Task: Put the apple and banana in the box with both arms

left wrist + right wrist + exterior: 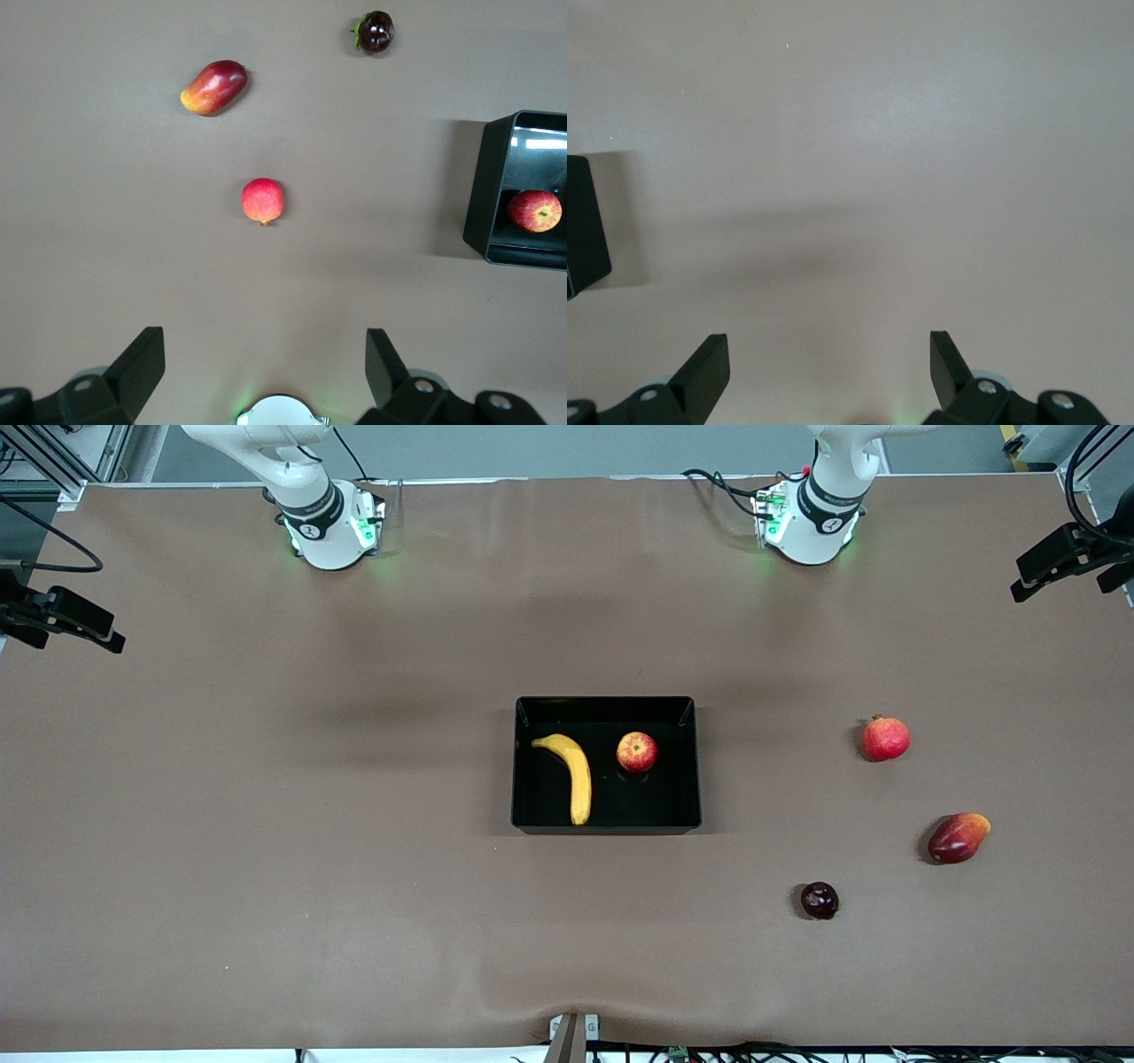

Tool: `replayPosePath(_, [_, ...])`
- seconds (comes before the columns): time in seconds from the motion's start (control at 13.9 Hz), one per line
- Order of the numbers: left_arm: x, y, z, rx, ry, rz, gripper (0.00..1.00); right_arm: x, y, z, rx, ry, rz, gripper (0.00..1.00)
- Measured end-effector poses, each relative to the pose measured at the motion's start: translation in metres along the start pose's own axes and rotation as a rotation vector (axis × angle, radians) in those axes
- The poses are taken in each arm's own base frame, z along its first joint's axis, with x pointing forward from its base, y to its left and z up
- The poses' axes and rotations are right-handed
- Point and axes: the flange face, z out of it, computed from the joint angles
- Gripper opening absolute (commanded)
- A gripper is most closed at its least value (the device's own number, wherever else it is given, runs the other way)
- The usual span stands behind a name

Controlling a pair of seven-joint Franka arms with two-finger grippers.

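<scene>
Both hands (264, 372) (829, 372) hang released, cropped by their wrist views; the box (485, 190) shows only the apple (534, 211).

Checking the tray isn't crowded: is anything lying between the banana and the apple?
No. In the front view only bare black floor of the box separates the banana from the apple; they lie apart, not touching.

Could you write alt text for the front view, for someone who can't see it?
A black box at the middle of a brown table holds a banana and an apple. Three other fruits lie toward the left arm's end; both arms are drawn back at their bases.
</scene>
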Motion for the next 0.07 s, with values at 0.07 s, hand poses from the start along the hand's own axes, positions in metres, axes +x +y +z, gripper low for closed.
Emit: replayPosePath(0.07, [0.0000,0.0000,0.0000,0.000,0.000,0.000,1.00,0.0000,0.0000,0.0000,0.000,0.000,0.000,1.00])
